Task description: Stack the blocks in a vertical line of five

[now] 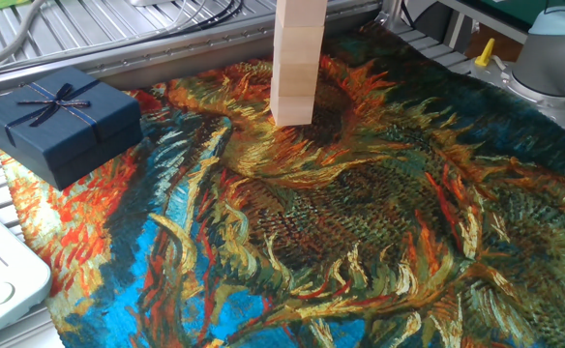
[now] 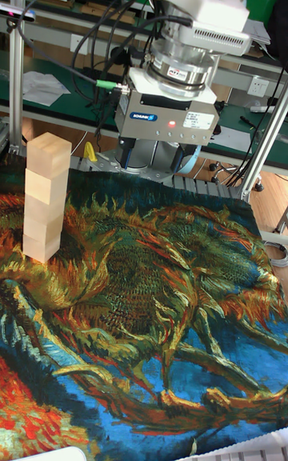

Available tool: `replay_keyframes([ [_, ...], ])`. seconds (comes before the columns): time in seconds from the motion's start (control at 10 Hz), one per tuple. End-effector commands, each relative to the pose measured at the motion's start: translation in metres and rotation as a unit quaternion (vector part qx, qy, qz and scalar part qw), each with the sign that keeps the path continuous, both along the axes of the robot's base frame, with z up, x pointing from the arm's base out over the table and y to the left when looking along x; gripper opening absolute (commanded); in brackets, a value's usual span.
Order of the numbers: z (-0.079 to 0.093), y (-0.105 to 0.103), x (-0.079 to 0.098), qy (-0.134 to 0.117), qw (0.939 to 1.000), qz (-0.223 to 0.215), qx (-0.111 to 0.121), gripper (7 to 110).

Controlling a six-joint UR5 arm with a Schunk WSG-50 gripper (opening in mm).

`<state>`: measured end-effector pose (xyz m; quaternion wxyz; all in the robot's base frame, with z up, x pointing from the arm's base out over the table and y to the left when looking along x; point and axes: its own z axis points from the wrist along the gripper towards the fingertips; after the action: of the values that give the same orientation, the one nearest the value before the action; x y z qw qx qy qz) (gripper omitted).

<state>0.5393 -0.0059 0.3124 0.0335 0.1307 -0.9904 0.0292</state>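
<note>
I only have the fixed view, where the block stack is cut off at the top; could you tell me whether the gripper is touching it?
Observer: No. In the tall fixed view the gripper hangs apart from the stack, to its right in the picture.
Operator: Thank you. Is anything resting on top of the stack?
Observer: No, the top block has a bare upper face.
Operator: Is the gripper carrying another block?
Observer: No block shows under it; its jaws are open.
</note>
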Motion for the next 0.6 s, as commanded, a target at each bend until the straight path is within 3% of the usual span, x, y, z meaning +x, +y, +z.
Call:
replay_keyframes([
  [0.0, -0.002, 0.001, 0.0, 0.001, 1.0, 0.002, 0.002, 7],
  [0.3, -0.002, 0.013, 0.001, -0.002, 0.9997, 0.005, 0.024, 7],
  [0.5, -0.001, 0.012, -0.001, -0.001, 0.9998, 0.003, 0.02, 7],
])
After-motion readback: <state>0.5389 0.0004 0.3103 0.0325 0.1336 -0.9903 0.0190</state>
